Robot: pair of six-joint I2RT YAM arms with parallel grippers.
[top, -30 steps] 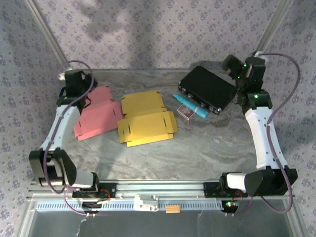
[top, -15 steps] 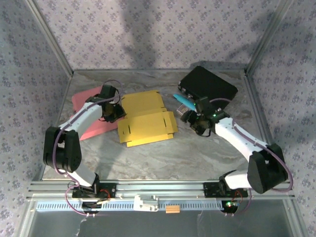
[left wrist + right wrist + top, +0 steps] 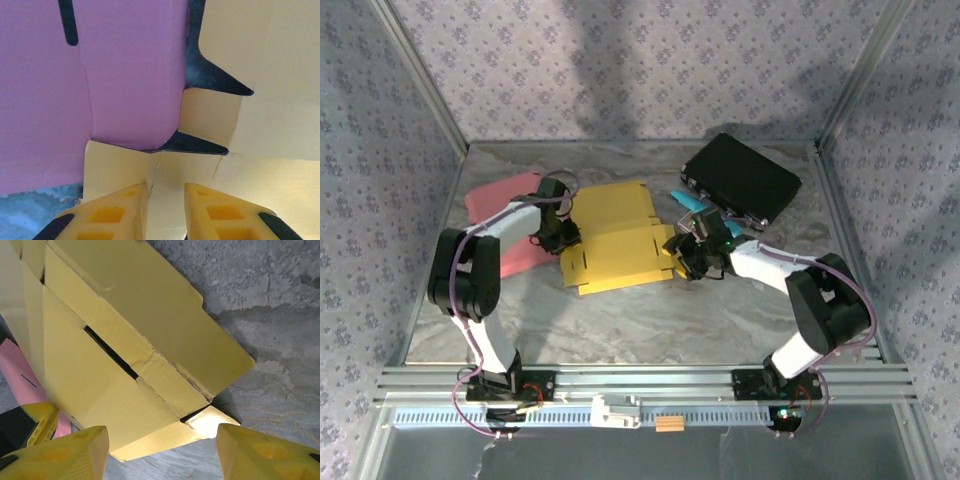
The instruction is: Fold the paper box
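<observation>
Grippers at both ends of the yellow box blank (image 3: 615, 250), folding about to start.

A second ago both arms were back at the far corners of the table (image 3: 720, 310); now they have swung in to the yellow blank, which lies flat and unfolded mid-table, so I judge the first crease is next. At left the pink box blank (image 3: 490, 205) lies flat, just beside the yellow one. The left gripper (image 3: 165, 192) sits on the yellow blank's left flap with its jaws drawn narrow; whether they pinch it I cannot tell. The right gripper (image 3: 160, 440) straddles the right corner, jaws spread wide. Count: two blanks, two grippers, one teal pen-like stick (image 3: 688, 203), one black case (image 3: 745, 178).
</observation>
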